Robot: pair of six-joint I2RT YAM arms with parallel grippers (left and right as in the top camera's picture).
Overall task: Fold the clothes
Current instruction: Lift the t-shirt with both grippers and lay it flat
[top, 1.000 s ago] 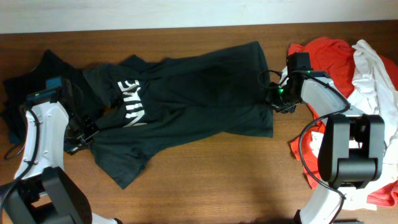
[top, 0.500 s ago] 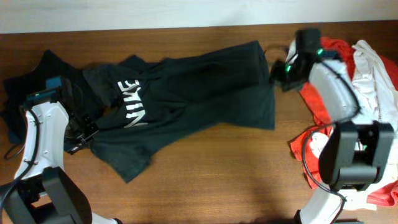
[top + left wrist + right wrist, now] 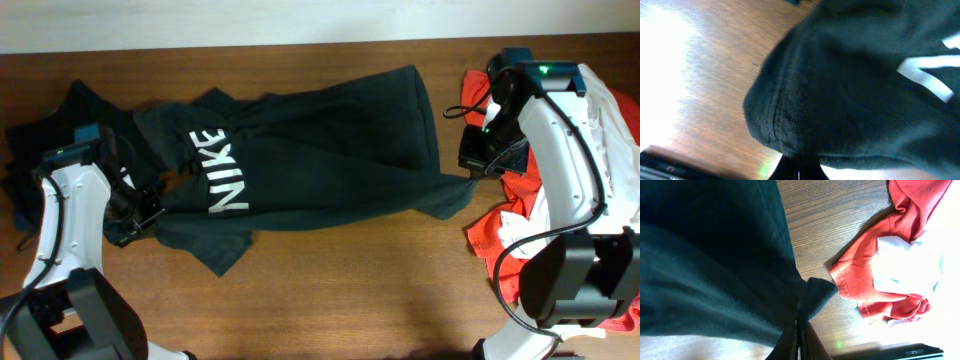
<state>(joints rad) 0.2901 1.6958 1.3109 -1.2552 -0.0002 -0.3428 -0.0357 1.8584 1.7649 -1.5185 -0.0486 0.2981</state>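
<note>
A dark green T-shirt [image 3: 320, 150] with white NIKE lettering lies stretched across the wooden table, lettering near its left end. My left gripper [image 3: 132, 218] is shut on the shirt's left edge; the left wrist view shows a folded hem [image 3: 785, 125] right at the fingers [image 3: 800, 167]. My right gripper [image 3: 478, 170] is shut on the shirt's lower right corner, pulled toward the right. In the right wrist view the dark cloth [image 3: 715, 270] bunches into the closed fingers [image 3: 800, 330].
A pile of red [image 3: 515, 80] and white [image 3: 610, 110] clothes lies at the right edge, just beside my right arm; red cloth [image 3: 875, 295] shows in the right wrist view. A dark garment [image 3: 50, 125] lies at the far left. Bare wood [image 3: 350, 290] runs along the front.
My right gripper has swung up and to the right, pulling the shirt's right corner out. The shirt is stretched flatter and its lettering has shifted. The left arm barely moved.
</note>
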